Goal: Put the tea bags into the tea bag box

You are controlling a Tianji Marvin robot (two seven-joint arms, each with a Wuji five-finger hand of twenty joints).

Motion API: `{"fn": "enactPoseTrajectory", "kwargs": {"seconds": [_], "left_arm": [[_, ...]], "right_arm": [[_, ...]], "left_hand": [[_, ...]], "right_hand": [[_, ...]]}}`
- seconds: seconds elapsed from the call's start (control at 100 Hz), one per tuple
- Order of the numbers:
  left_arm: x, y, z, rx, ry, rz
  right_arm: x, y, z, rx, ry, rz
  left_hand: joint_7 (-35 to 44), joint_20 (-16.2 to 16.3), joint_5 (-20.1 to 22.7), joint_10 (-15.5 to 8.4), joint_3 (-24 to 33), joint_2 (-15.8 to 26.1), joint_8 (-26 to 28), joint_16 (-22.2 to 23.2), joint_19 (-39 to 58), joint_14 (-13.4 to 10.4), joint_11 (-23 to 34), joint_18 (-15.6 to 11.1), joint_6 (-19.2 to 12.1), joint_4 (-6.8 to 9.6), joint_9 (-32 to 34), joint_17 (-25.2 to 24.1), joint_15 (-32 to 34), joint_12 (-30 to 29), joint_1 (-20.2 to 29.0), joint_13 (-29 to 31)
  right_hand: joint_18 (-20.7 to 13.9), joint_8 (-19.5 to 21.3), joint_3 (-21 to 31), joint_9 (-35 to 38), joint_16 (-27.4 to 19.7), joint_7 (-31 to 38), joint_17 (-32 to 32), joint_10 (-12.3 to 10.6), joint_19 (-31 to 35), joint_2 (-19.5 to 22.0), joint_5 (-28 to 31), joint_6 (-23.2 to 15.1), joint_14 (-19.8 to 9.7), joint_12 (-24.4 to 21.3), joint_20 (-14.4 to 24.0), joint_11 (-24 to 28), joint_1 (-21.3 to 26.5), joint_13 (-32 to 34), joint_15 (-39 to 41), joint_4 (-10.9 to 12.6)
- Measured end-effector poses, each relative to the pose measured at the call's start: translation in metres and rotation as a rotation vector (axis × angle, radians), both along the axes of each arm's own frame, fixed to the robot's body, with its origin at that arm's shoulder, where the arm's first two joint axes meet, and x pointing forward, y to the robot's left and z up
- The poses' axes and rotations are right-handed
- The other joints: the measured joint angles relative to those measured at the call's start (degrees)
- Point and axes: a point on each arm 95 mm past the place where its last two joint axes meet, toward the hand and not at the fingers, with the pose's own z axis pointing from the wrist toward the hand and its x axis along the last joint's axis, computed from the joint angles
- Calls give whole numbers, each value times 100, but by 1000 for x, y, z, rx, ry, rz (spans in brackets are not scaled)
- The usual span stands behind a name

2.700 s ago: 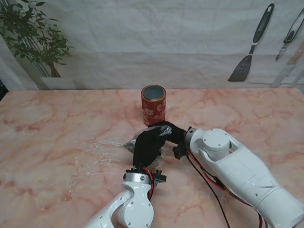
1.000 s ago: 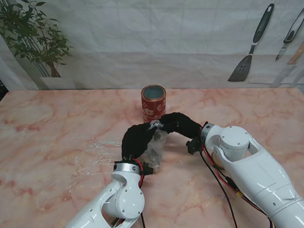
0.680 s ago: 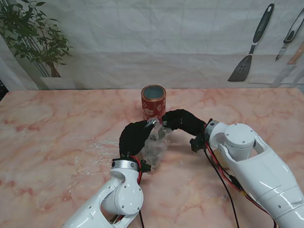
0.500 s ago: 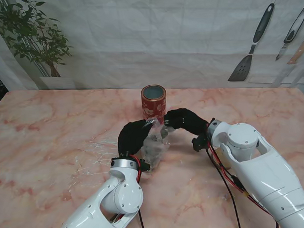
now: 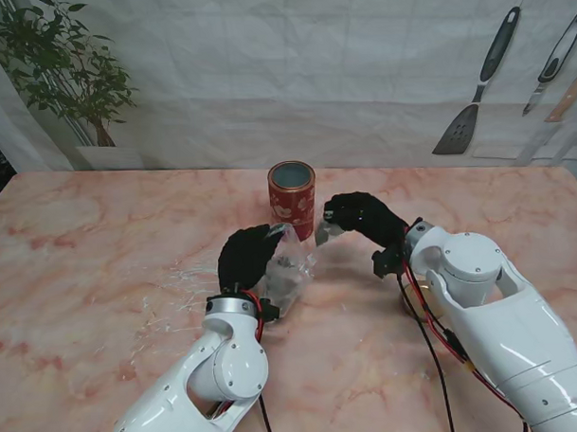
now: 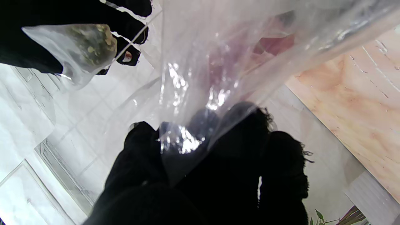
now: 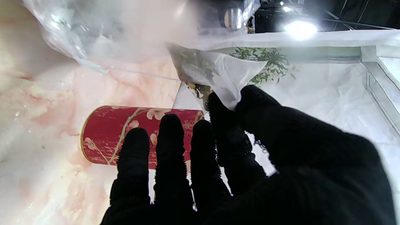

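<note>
One tea bag box (image 5: pixel 292 198), red, upright on the surface (image 5: pixel 100 251), long axis vertical, open mouth up. One tea bag (image 7: pixel 215 73) pinched by a corner in the right robot hand (image 5: pixel 364 218), just right of the box, off the surface, hanging point-down. One clear plastic bag (image 5: pixel 288 268) gripped in the left robot hand (image 5: pixel 245 260), just nearer than the box.
</note>
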Motion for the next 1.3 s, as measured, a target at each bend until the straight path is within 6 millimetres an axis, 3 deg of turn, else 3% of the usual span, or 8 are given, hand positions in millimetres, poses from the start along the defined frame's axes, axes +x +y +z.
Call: {"fn": "enactPoseTrajectory", "kwargs": {"seconds": [0.4, 1.3], "left_arm": [[-1, 6, 1, -4, 2, 14], [0, 15, -4, 17, 37, 6]], "right_arm": [[12, 3, 19, 15, -36, -78], [67, 4, 52, 80, 6, -262]], "left_hand": [[0, 0, 0, 0, 0, 0, 0, 0, 0, 0, -1, 0, 0, 0, 0, 0, 0, 0, 0, 0], [0, 0, 0, 0, -1, 0, 0, -1, 0, 0, -1, 0, 0, -1, 0, 0, 0, 0, 0, 0]], "right_hand": [[0, 1, -1, 0, 0, -4, 0, 0, 0, 0, 0, 0, 0, 0, 0, 0, 0, 1, 5, 0], [-3, -35, -1, 3, 61, -4, 35, 0, 1, 0, 0, 0, 0, 4, 0, 0, 0, 1, 31, 0]]}}
